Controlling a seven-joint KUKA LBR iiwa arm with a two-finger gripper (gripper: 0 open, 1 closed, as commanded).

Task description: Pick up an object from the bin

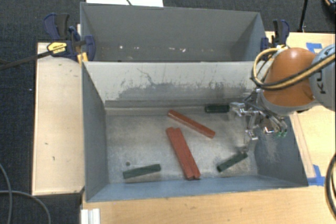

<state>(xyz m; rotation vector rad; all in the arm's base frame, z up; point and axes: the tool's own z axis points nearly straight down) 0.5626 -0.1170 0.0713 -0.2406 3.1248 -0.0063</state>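
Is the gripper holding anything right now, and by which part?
Cannot tell. The gripper sits just above one end of the small dark green block at the front right of the bin, but no grip shows.

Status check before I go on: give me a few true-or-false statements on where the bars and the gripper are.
1. The gripper is over the bin's right part. True.
2. The long red bar lies near the middle. True.
3. Only one green bar is there. False: three, the back-wall green bar, front-left green bar and front-right green bar.
4. The gripper is over the front-left green bar. False: the front-right one is nearest it.
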